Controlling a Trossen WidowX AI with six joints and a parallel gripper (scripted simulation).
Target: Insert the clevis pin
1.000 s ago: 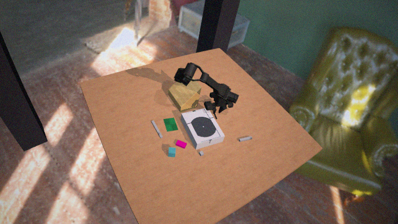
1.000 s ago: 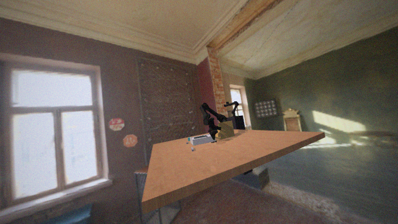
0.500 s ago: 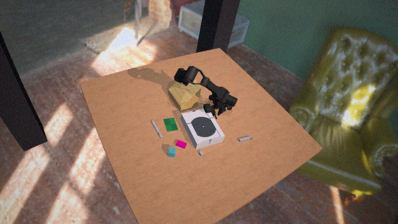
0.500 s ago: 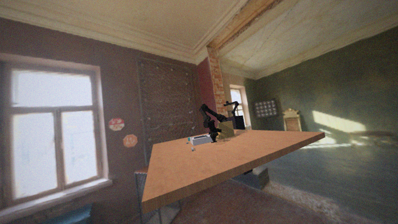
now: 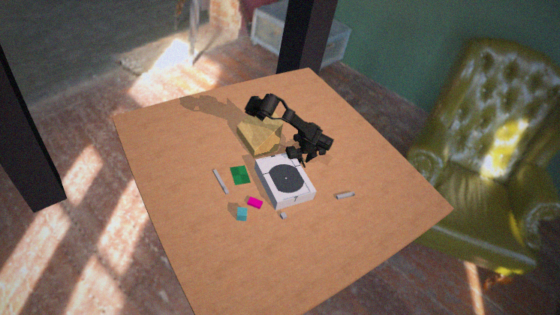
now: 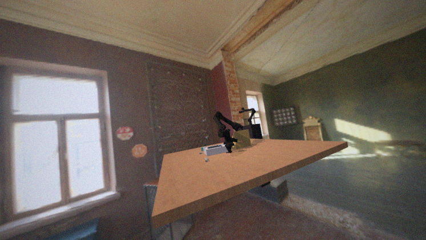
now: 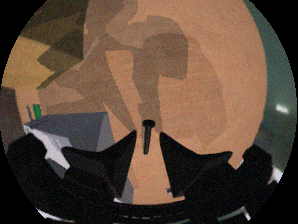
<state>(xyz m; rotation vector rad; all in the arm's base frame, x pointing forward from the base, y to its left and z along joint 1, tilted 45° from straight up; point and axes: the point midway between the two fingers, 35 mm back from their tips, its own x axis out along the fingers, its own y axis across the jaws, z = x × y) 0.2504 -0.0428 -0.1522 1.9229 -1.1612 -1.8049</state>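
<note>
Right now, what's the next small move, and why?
Probably ease the open end effector further toward the pin, then close: in the wrist view the pin appears lined up between the fingertips, with a gap on either side.
</note>
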